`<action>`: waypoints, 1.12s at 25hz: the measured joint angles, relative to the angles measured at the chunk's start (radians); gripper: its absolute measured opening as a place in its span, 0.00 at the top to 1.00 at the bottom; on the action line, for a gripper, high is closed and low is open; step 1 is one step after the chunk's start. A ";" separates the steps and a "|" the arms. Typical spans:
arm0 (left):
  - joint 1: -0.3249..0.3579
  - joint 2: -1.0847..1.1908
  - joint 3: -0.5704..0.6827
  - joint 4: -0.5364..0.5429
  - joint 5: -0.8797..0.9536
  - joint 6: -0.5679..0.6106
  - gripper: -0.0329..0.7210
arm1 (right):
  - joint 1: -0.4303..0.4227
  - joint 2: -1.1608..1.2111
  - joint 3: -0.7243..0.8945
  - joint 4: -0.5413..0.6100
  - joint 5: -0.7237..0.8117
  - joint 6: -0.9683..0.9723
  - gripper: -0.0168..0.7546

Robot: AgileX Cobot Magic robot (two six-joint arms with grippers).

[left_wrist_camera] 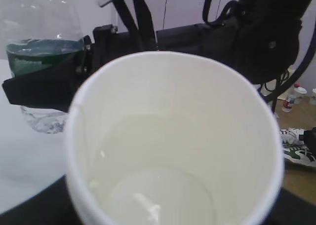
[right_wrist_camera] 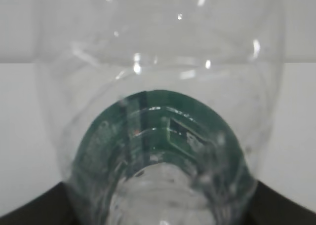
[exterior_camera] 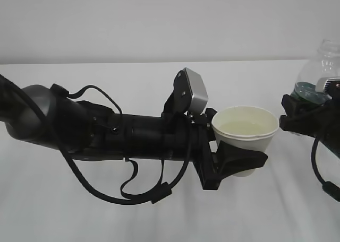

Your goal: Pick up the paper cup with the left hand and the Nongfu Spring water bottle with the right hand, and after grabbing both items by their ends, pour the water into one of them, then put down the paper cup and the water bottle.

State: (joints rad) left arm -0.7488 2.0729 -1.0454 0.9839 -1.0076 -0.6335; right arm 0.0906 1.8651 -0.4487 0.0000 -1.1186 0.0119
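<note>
1. The pour looks done: the paper cup [exterior_camera: 246,133], clamped upright in the left gripper [exterior_camera: 234,162] at centre, holds water [left_wrist_camera: 153,185].
2. The right gripper [exterior_camera: 305,120] grips the bottle [exterior_camera: 319,67] at the right edge.
3. Next, I judge, both go down to the table [exterior_camera: 106,221], level.
4. Only the left wrist view shows the water clearly; the right wrist view shows just the bottle's green label [right_wrist_camera: 158,136].
</note>
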 joint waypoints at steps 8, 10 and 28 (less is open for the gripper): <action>0.000 0.000 0.000 -0.008 0.000 0.000 0.34 | 0.000 0.111 -0.099 0.000 0.000 0.001 0.46; 0.000 0.000 0.000 -0.008 0.000 0.000 0.34 | 0.000 0.127 -0.119 0.000 -0.002 0.001 0.46; 0.000 0.000 0.000 -0.010 0.000 0.001 0.34 | 0.000 0.292 -0.284 0.000 -0.006 0.001 0.46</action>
State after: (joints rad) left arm -0.7488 2.0729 -1.0454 0.9741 -1.0076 -0.6326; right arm 0.0906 2.1571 -0.7327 0.0000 -1.1243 0.0125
